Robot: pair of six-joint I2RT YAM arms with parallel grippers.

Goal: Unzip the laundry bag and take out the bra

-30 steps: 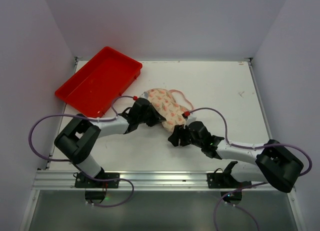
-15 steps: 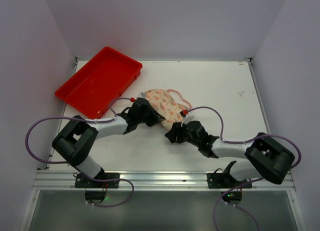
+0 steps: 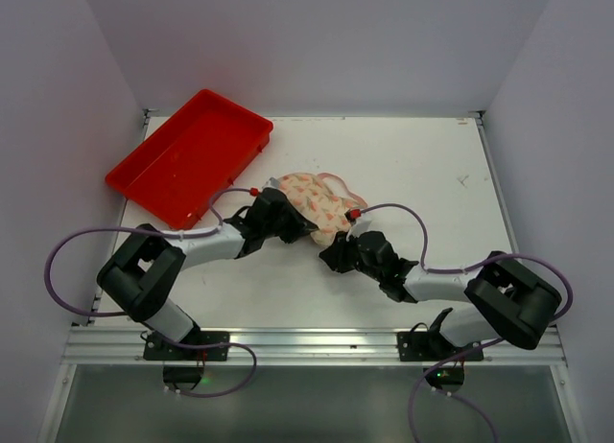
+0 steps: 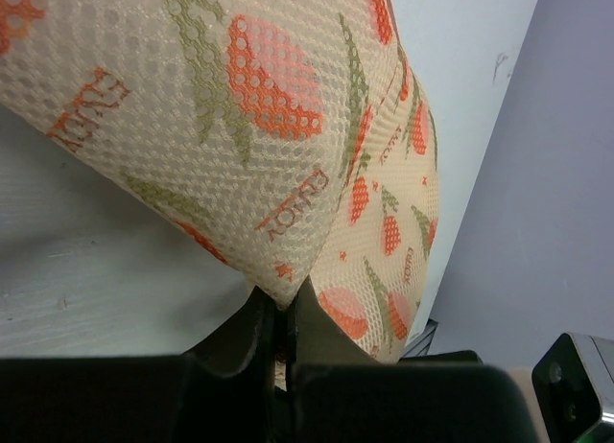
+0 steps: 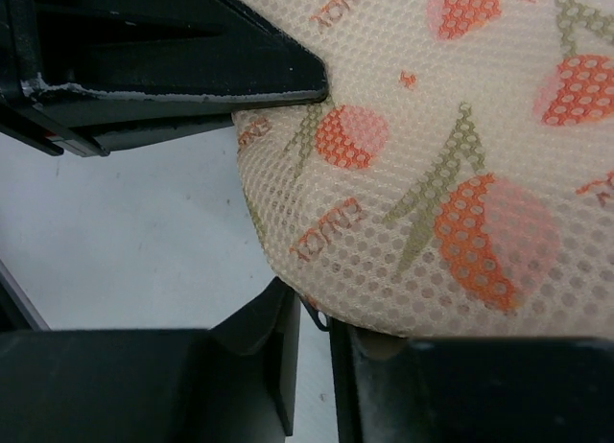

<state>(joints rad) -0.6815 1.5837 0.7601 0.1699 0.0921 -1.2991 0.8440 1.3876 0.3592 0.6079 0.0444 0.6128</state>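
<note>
The laundry bag, cream mesh with orange-red prints, lies mid-table with its pink loop at the far right. My left gripper is shut on a fold of the bag's near-left edge; the left wrist view shows the mesh pinched between the left gripper's jaws. My right gripper is at the bag's near end. In the right wrist view the bag bulges over the right gripper, whose jaws stand almost together round a small dark zip pull. The bra is hidden.
A red plastic tray sits at the table's far left. The left gripper's black body shows close by in the right wrist view. White walls stand on three sides, and a metal rail runs along the near edge.
My right gripper has moved a little left and farther in, staying at the bag's near end. The bag has bunched up shorter. My left gripper has barely moved.
</note>
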